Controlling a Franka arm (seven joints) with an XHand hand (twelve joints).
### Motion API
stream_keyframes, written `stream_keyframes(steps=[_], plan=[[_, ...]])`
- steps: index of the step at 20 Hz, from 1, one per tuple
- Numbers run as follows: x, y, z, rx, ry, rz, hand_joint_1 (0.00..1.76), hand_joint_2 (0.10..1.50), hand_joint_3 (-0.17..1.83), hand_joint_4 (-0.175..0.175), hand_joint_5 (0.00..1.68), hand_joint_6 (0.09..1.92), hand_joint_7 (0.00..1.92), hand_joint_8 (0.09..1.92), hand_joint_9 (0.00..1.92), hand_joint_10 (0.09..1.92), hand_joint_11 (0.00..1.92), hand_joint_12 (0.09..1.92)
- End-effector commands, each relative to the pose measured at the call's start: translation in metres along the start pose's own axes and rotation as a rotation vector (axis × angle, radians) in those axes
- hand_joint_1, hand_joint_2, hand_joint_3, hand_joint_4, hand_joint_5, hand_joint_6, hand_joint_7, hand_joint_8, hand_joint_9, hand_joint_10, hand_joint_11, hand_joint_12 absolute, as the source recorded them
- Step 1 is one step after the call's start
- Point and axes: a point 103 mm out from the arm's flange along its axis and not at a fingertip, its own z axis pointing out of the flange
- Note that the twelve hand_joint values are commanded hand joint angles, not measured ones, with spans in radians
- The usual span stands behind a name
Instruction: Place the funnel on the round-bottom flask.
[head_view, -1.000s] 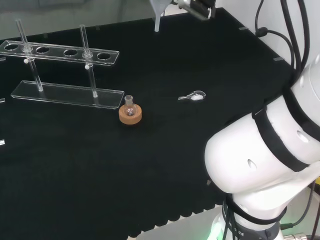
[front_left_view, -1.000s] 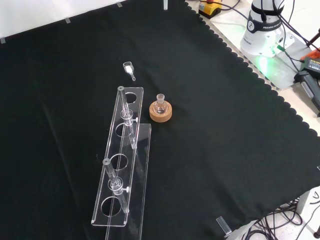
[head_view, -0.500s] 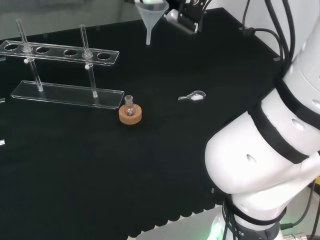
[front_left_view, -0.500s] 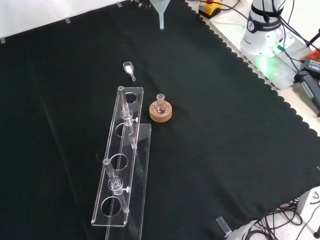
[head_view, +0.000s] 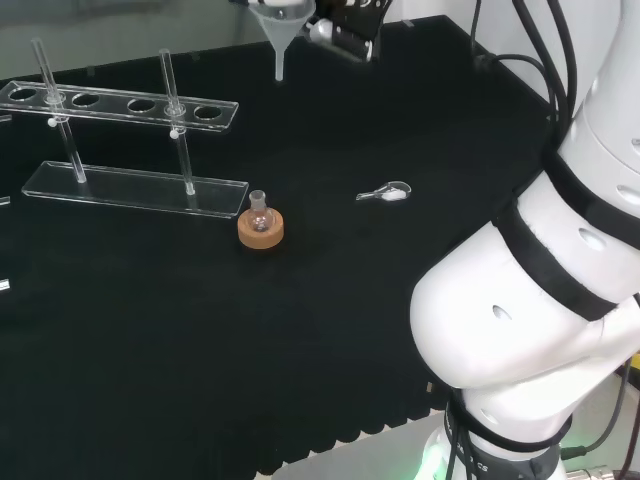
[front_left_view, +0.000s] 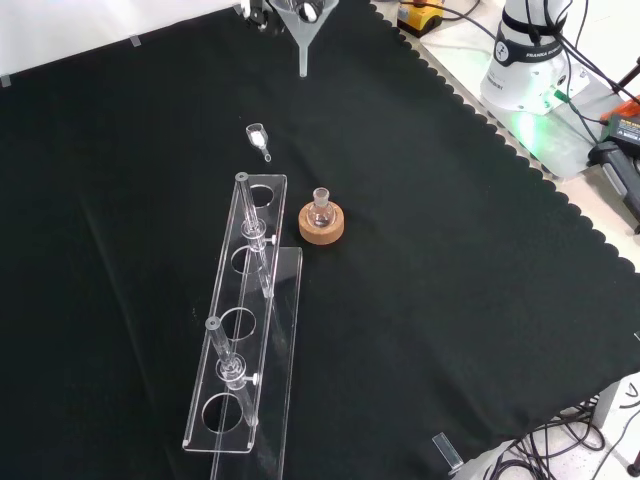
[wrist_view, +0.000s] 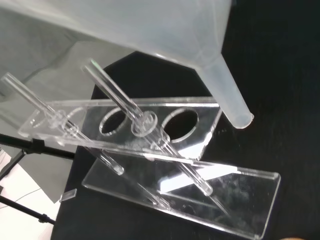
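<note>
A translucent white funnel hangs in the air at the top of the head view, spout down, with the hand shut on its rim from the right. In the front view the funnel is at the top edge, and part of the hand shows beside it. Close up in the wrist view, the funnel has its spout over the rack. The small round-bottom flask stands upright on a cork ring mid-cloth, well away from the funnel. In the front view the flask on its cork ring is lower than the funnel.
A clear tube rack with two glass tubes stands left of the flask in the head view, and appears as the rack and the rack. A small glass scoop with white powder lies right of the flask, and the scoop lies between funnel and rack.
The hand has carried the funnel leftward and lower in the head view. In the front view it has come further in from the top edge and shifted left. Flask, rack and scoop have not moved.
</note>
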Motion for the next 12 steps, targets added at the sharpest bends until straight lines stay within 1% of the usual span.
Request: stream_keyframes(steps=[1, 4, 7, 12], plan=[[-0.034, 0.005, 0.074, -0.009, 0.026, -0.036, 1.08, 0.72, 0.78, 0.175, 1.50, 1.34, 1.92, 1.13, 1.92, 1.36, 1.92, 1.25], [-0.035, 0.006, 0.091, 0.004, 0.030, -0.052, 1.08, 0.72, 0.78, 0.175, 1.50, 1.34, 1.92, 1.13, 1.92, 1.36, 1.92, 1.25], [-0.039, 0.007, 0.107, 0.025, 0.045, -0.052, 1.08, 0.72, 0.78, 0.175, 1.50, 1.34, 1.92, 1.13, 1.92, 1.36, 1.92, 1.25], [-0.044, 0.009, 0.131, 0.036, 0.048, -0.055, 1.08, 0.71, 0.78, 0.175, 1.50, 1.34, 1.92, 1.13, 1.92, 1.36, 1.92, 1.25]])
